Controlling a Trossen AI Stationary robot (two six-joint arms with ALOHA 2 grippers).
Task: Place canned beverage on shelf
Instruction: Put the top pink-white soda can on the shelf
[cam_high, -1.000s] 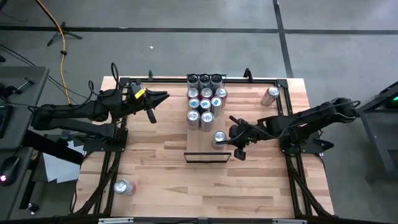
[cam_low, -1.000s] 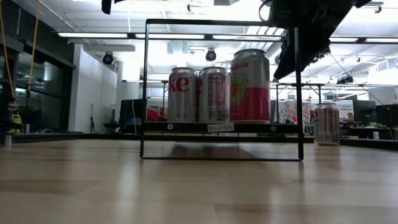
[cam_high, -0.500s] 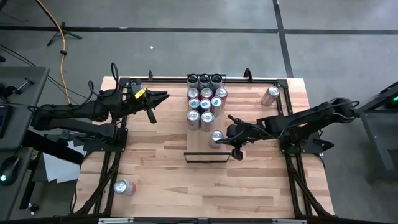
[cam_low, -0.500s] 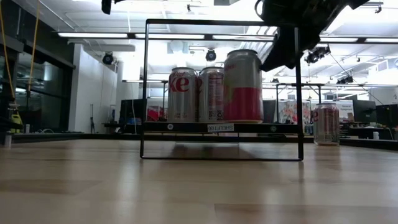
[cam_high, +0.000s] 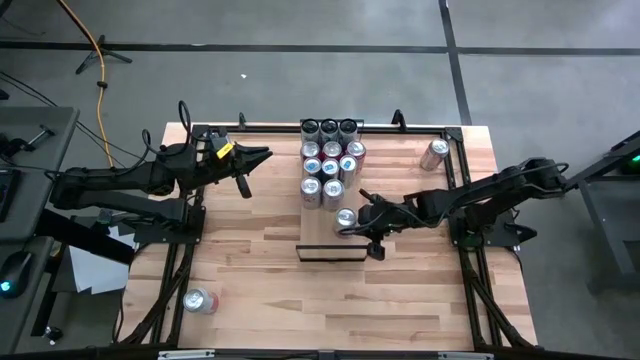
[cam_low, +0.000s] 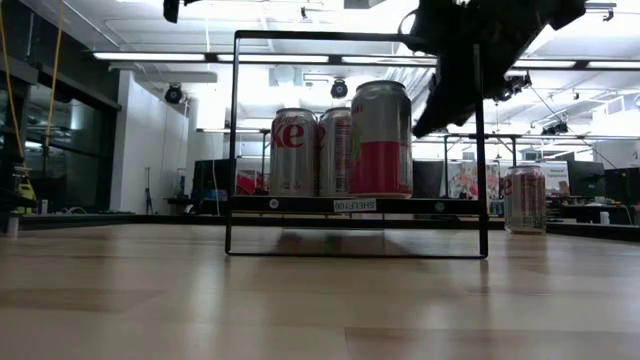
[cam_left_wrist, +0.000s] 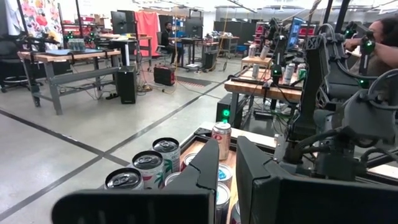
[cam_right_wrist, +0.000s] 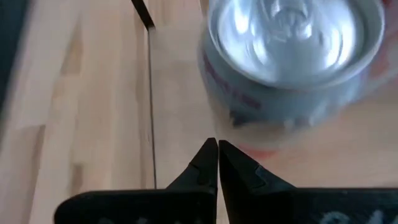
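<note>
The right claw (cam_high: 352, 222), fingers pressed together and holding nothing, sits at the centre of the high view, touching or just beside a silver-topped can (cam_high: 346, 217) with a pink-and-pale side. That can stands upright on the shelf (cam_high: 312, 225), a long pale wood panel with a black bar at its lower end, at frame centre. Above it on the shelf stand eleven more upright cans (cam_high: 329, 158). Two other cans are on the surface (cam_high: 260, 270): one (cam_high: 434, 153) upper right, one (cam_high: 200, 300) lower left. The left claw (cam_high: 262, 155), also pinched together and empty, waits upper left of the shelf.
</note>
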